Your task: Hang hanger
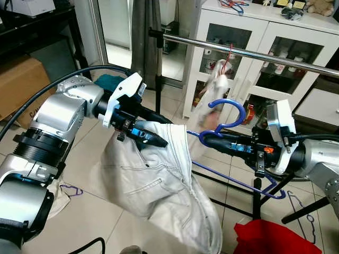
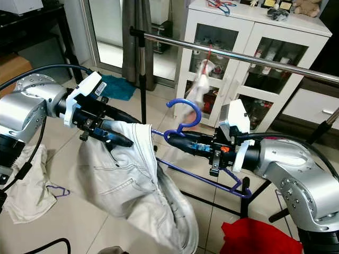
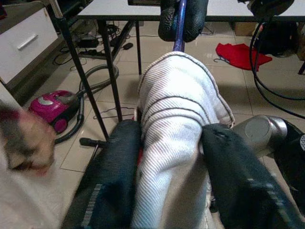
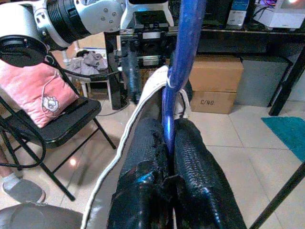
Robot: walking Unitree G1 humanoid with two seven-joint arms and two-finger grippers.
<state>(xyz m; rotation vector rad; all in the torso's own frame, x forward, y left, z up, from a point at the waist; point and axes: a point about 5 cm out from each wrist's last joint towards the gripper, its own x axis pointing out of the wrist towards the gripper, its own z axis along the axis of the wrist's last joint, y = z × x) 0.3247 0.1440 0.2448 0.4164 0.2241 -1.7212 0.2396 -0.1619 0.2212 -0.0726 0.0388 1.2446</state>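
Note:
A blue plastic hanger (image 1: 230, 114) is held hook-up in front of me, below the steel rail (image 1: 254, 54) of a clothes rack. My right gripper (image 1: 209, 141) is shut on the hanger's neck just under the hook; the right wrist view shows its fingertips (image 4: 190, 143) pinching the blue bar. Pale grey-white trousers (image 1: 164, 185) hang from my left gripper and sag toward the floor. My left gripper (image 1: 159, 138) is open around the trousers' waistband, and in the left wrist view the ribbed cloth (image 3: 174, 119) sits between its fingers (image 3: 119, 162).
A white glass-door cabinet (image 1: 265, 32) stands behind the rail, where a blurred light garment (image 1: 217, 84) hangs on a red hanger. The rack's black upright (image 2: 142, 79) and floor legs are near. A red cloth (image 1: 270, 238), a teal cloth (image 2: 119, 87) and a white cloth (image 2: 24, 185) lie on the tiles.

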